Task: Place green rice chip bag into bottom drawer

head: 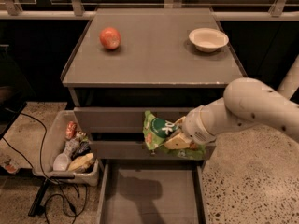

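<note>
Green rice chip bag (160, 130) held in front of the drawers, below the counter's front edge.

The gripper (180, 136), at the end of the white arm (247, 107) that reaches in from the right, pinches the crinkled bag at its right side. The bag hangs just right of the middle of the counter's (154, 62) front edge, across the fronts of the two upper drawers (112, 119) and above the bottom drawer (149, 197). That drawer is pulled out, its flat grey floor showing. On the counter, a red apple (110, 38) sits near the back-left corner and a pale bowl (208, 39) near the back-right corner. On the floor beneath the front-left corner, a white plastic bin (52, 136) holds a heap of small mixed-colour packets (77, 150).
</note>
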`<move>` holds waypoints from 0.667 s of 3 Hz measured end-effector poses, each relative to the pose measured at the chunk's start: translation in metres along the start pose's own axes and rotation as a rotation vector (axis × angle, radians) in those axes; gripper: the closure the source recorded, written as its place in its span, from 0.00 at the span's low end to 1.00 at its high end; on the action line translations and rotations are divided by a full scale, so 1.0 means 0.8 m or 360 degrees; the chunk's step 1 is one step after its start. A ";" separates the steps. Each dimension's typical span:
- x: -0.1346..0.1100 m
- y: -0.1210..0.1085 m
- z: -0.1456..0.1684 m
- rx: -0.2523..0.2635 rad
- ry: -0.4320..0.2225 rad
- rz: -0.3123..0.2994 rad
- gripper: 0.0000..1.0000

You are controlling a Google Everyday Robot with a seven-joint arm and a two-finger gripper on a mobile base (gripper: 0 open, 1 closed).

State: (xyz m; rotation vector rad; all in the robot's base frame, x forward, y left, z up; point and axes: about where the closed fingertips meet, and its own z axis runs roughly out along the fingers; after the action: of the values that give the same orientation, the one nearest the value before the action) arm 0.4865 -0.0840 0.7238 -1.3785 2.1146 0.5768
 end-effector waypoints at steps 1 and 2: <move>0.058 -0.035 0.063 0.0092 0.0031 0.0026 1.00; 0.118 -0.043 0.099 0.0217 0.0048 0.0009 1.00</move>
State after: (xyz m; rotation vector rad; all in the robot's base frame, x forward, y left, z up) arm 0.5042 -0.1132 0.6008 -1.3135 2.1398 0.4079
